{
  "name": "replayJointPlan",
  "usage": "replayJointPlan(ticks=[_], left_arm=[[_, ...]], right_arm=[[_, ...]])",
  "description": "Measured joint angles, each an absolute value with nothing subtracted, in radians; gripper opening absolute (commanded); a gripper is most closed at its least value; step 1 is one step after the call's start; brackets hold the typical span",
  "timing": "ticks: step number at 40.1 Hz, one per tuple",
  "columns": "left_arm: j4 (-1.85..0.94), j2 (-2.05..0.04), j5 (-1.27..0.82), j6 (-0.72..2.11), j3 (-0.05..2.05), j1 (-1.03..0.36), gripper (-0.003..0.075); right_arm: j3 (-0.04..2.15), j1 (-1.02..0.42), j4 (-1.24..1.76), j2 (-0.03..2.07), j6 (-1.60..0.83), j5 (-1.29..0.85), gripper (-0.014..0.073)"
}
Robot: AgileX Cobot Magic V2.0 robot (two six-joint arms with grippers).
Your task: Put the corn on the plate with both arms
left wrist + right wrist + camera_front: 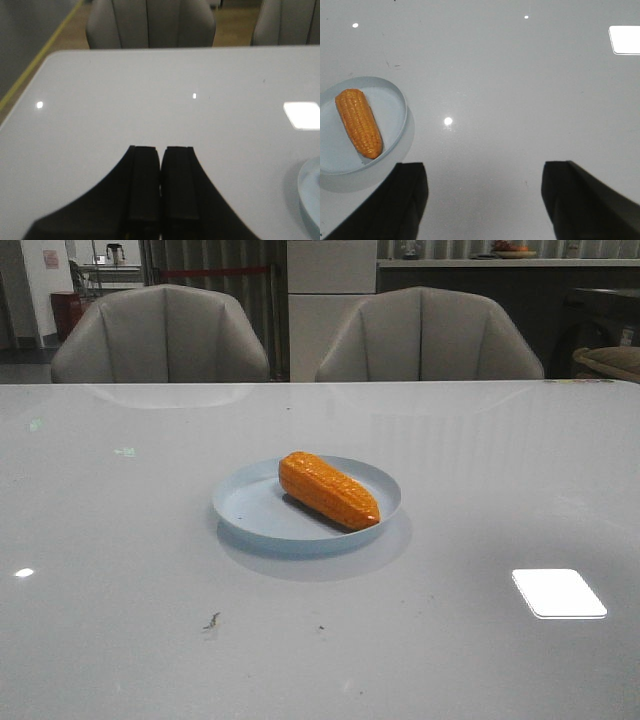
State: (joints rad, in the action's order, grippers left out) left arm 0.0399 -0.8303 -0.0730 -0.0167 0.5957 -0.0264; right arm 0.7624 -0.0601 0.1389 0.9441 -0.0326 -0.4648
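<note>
Orange and bumpy, the corn lies on its side on the pale blue plate. The plate sits near the middle of the white, shiny table. The corn lies slanted across the plate, with its fat end toward the far left and its thin tip toward the near right. The tip comes close to the plate's right rim. A dark shadow runs along the near side of the corn.

No arm shows in the front view. In the left wrist view, the left gripper hangs over bare table with its two black fingers pressed together, and nothing is between them. A small bit of the plate's rim peeks in at the edge of that view.

In the right wrist view, the right gripper has its two black fingers spread wide apart, with only table between them. The plate and the corn lie off to one side of it, not touching the fingers.

Two grey chairs stand at the far side of the table. A bright patch of light shines on the table at the near right.
</note>
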Motion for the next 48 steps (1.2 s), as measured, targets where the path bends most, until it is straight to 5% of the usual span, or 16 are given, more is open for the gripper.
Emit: replayJointPlan(ticks=[24, 48], left_arm=[[0.044, -0.035, 0.082, 0.039, 0.021, -0.026, 0.0094], [0.044, 0.007, 0.017, 0.04, -0.011, -0.034, 0.0094]], right_arm=[[0.762, -0.06, 0.139, 0.944, -0.033, -0.465, 0.0582], [0.761, -0.06, 0.139, 0.944, -0.033, -0.468, 0.0582]])
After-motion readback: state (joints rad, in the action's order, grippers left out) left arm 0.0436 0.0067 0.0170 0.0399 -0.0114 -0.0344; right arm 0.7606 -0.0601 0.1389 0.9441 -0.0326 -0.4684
